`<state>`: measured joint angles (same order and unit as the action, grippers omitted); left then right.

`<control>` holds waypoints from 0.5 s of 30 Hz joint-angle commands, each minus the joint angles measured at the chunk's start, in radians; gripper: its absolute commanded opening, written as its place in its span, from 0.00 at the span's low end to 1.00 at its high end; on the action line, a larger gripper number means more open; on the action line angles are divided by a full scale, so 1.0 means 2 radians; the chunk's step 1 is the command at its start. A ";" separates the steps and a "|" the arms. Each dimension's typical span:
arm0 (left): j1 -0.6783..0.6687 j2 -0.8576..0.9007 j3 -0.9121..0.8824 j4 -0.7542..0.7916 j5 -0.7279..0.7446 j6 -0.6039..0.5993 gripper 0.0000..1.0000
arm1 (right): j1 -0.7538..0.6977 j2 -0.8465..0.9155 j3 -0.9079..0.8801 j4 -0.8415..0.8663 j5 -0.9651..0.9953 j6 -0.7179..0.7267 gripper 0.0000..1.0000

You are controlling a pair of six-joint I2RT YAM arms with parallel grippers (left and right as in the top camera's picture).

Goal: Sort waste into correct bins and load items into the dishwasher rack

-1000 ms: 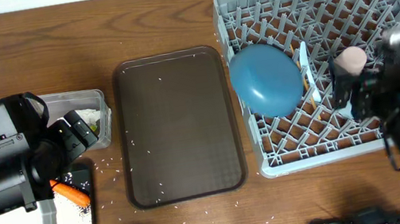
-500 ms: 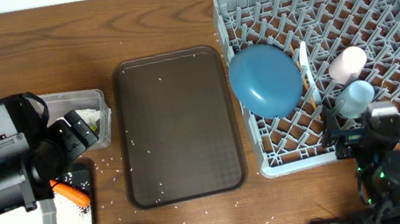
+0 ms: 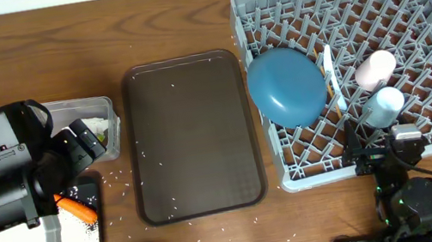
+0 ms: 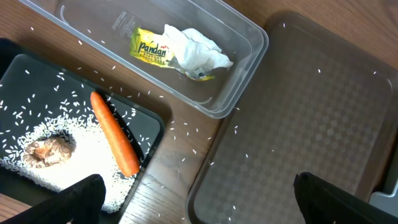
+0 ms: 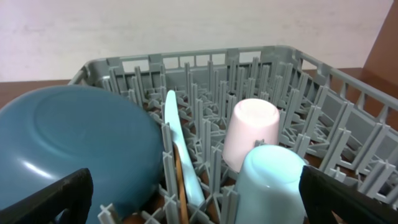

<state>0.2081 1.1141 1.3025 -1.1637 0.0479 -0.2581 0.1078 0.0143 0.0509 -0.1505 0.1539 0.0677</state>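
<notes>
**Q:** Where are your grippers?

**A:** My right gripper (image 5: 199,202) hangs empty, fingers wide apart, reaching in over the near rim of the rack (image 5: 205,59). My left gripper (image 4: 198,199) is also spread wide and empty, above the bins.

**Q:** What lies beyond each?

**A:** On the right, nearest first: the blue cup (image 5: 273,180), upside down. The pink cup (image 5: 250,134) is behind it. The spoon (image 5: 177,143) and chopsticks (image 5: 180,186) stand between pegs, and the blue bowl lies upside down at the side. On the left, the lump (image 4: 46,149) and rice (image 4: 84,179) lie in the black bin (image 4: 31,74), with the carrot (image 4: 115,142) along its edge. Farther off, the wrapper (image 4: 151,46) and napkin (image 4: 196,53) are in the tub (image 4: 242,74).

**Q:** What does this step call for?

**A:** I judge nothing is left to carry, so both arms should be held high, clear of pegs and bin walls.

**Q:** The surface and the room?

**A:** A brown wooden table (image 3: 174,23), with stray grains scattered on it and on the tray (image 3: 192,133). A pale wall (image 5: 186,25) stands behind the rack.
</notes>
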 commanded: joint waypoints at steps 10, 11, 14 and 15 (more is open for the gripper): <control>0.002 0.001 0.005 -0.001 -0.006 0.001 0.98 | -0.002 -0.005 -0.023 0.064 -0.019 0.018 0.99; 0.002 0.001 0.005 -0.001 -0.006 0.001 0.98 | -0.002 -0.004 -0.023 0.053 -0.019 0.018 0.99; 0.002 0.001 0.005 -0.001 -0.006 0.001 0.98 | -0.002 -0.003 -0.023 0.044 -0.019 0.018 0.99; 0.002 0.001 0.005 -0.002 -0.006 0.001 0.98 | -0.002 -0.003 -0.023 0.044 -0.019 0.018 0.99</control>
<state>0.2081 1.1145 1.3025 -1.1637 0.0479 -0.2581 0.1078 0.0124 0.0086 -0.0593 0.1238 0.0883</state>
